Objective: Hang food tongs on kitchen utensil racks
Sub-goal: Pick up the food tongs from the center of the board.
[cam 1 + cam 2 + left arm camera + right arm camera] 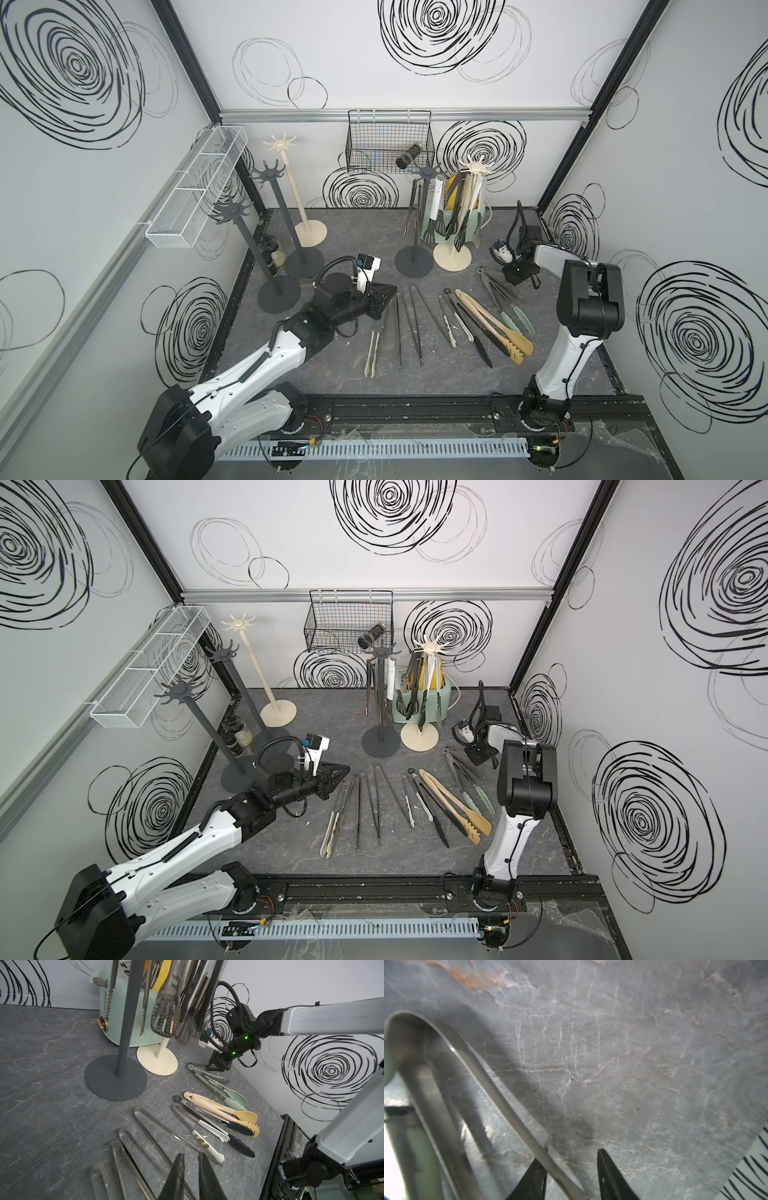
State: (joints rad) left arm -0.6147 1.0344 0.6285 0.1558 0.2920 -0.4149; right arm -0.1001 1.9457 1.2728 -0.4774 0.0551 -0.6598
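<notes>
**Bimanual cell, viewed from the front, task partly done.** Black and steel pairs already crowd the hooks of the cream star-crowned utensil rack [153, 1061] and the dark grey pole rack [125, 1022] touching it at the back of the dark marbled counter [353, 249]. Three bare racks [279, 297] stand at the left rear. The remaining food tongs [241, 1145] lie fanned on the counter between the arms, among them the wide beige wooden pair [494, 323].

**Right claw** [569, 1157]: down at counter level, jaws parted and straddling one arm of a bent-strip steel pair [500, 1095]. It is not clamped.

**Left claw** [190, 1156]: jaws nearly together with a narrow gap, holding nothing, poised well above the slim steel pairs.

**Likely failure modes.**
- Closing on a single springy arm could let the steel pair pivot or slip out on lifting.
- The pale-green-tipped tongs [236, 1097] lie just beside it and could be dragged along.
- The two loaded racks are crowded, so a swinging pair may knock hung tongs off or miss a free hook.
- The left claw, if lowered, could scatter the thin pairs beneath it.
</notes>
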